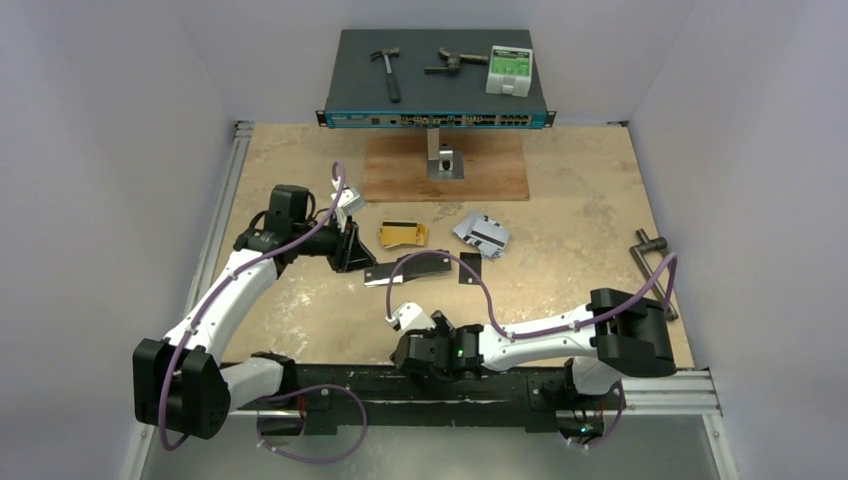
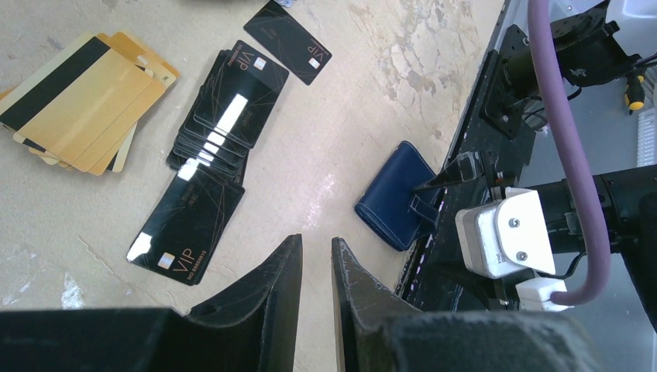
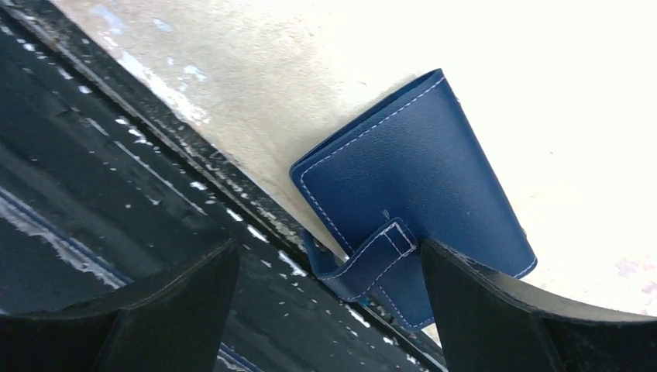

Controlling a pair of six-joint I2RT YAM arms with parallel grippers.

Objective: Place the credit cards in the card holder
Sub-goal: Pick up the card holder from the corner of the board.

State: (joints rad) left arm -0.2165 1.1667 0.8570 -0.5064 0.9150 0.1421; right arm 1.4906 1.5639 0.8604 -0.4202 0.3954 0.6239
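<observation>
Right tool (image 3: 327,256), card holder (image 3: 418,163) beside rail (image 3: 116,155)

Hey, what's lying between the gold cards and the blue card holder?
Beyond the gold cards, the fanned stack of black cards, then bare tabletop before the card holder, seen in the left wrist view.

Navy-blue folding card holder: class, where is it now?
Right wrist view: the navy-blue folding card holder lies at the table's near edge against the black rail, its snap tab between the open right gripper's fingers.
</observation>
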